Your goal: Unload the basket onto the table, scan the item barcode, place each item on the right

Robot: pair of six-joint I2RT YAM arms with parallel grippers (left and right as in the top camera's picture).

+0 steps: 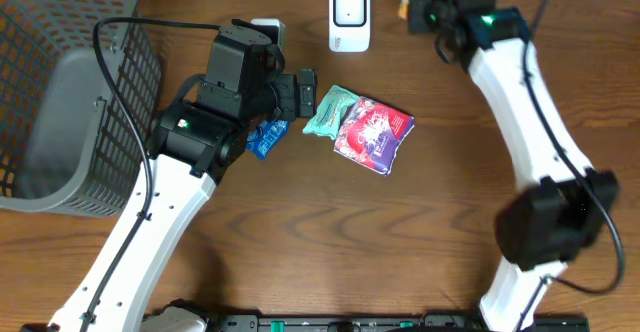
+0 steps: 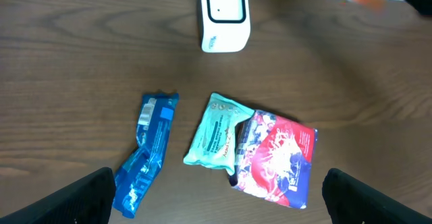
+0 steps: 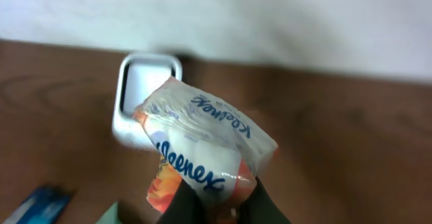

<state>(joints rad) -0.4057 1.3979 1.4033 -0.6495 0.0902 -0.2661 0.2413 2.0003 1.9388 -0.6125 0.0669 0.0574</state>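
**Desk:** Where is the tissue pack [image 3: 206,160] sitting?

**Photographer:** The right fingers [image 3: 185,207] are pinching its lower end, closed tight on it. They are holding it at the worktop's [image 1: 400,222] one o'clock, near the white scanner [image 1: 349,17], at the scanner's three o'clock.

**Desk:** And the other arm?

**Photographer:** The left fingers [image 2: 88,197] are standing wide apart and gripping nothing. They are hanging over three packets lying mid-worktop. A teal packet [image 2: 214,129] is lying under the edge of a red-and-purple packet [image 2: 277,160] at its four o'clock, and a blue packet [image 2: 145,153] is lying apart at its nine o'clock. A grey mesh basket [image 1: 60,92] is sitting at the worktop's ten o'clock.
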